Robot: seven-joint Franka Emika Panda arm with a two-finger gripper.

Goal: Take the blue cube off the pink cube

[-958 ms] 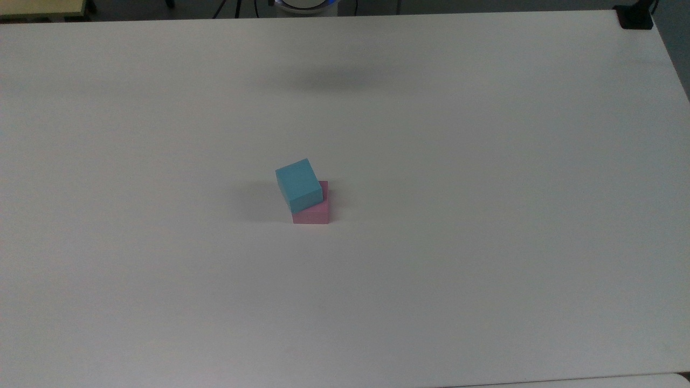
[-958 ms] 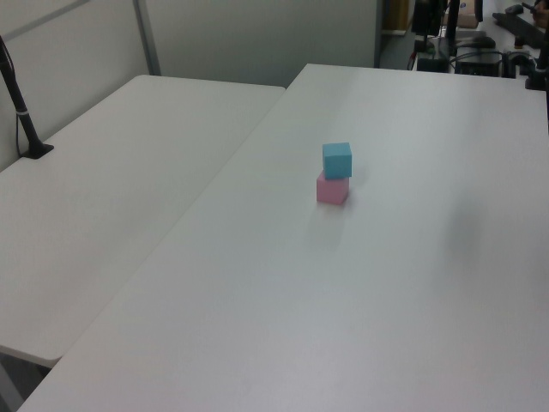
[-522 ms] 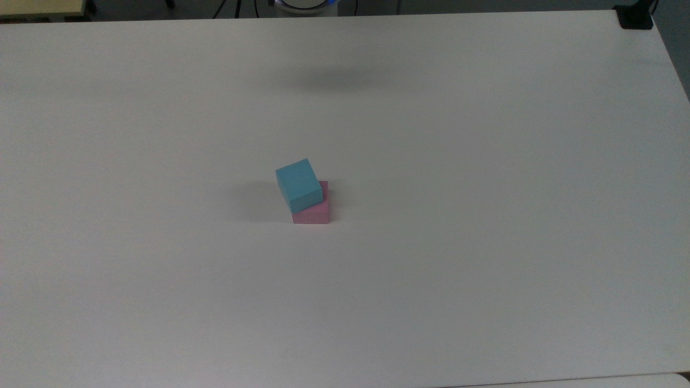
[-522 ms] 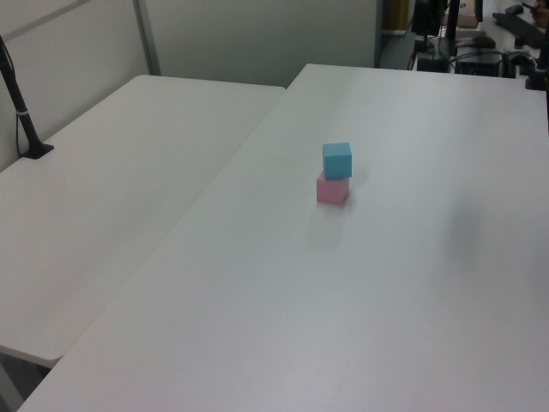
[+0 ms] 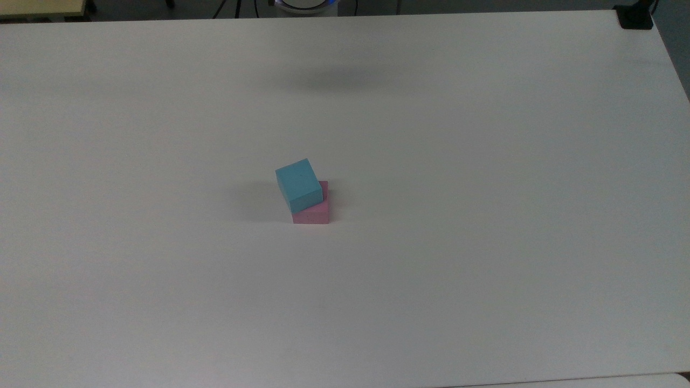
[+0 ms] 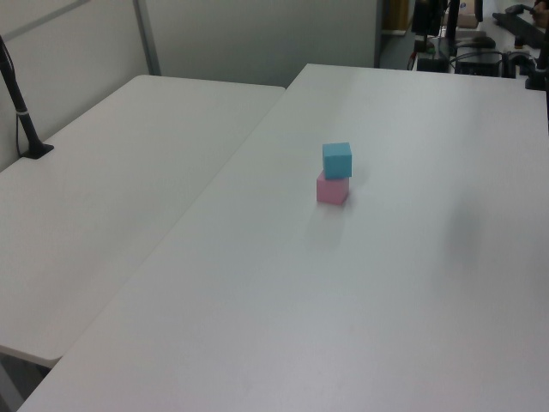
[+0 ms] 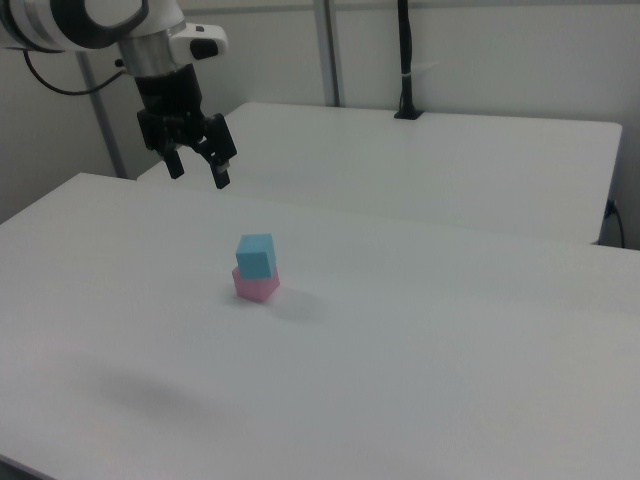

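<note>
Blue cube (image 5: 298,183) sits skewed on pink cube (image 5: 313,209), centre of top view, mid table (image 5: 485,215). Pincer (image 7: 197,172) spread, empty, upper left of right view, well apart. Risk: skewed faces, misaligned closing could twist blue cube, drag pink cube or topple stack.

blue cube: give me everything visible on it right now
The blue cube is a small light blue block with plain matte faces and crisp edges, no markings. It sits upright on top of the pink cube, touching nothing else. It is about the same size as the pink one but turned at an angle to it, so in the top view part of the pink cube shows from under it. The stack stands near the middle of the white table. The gripper hangs open above the table, well clear of it.
</note>
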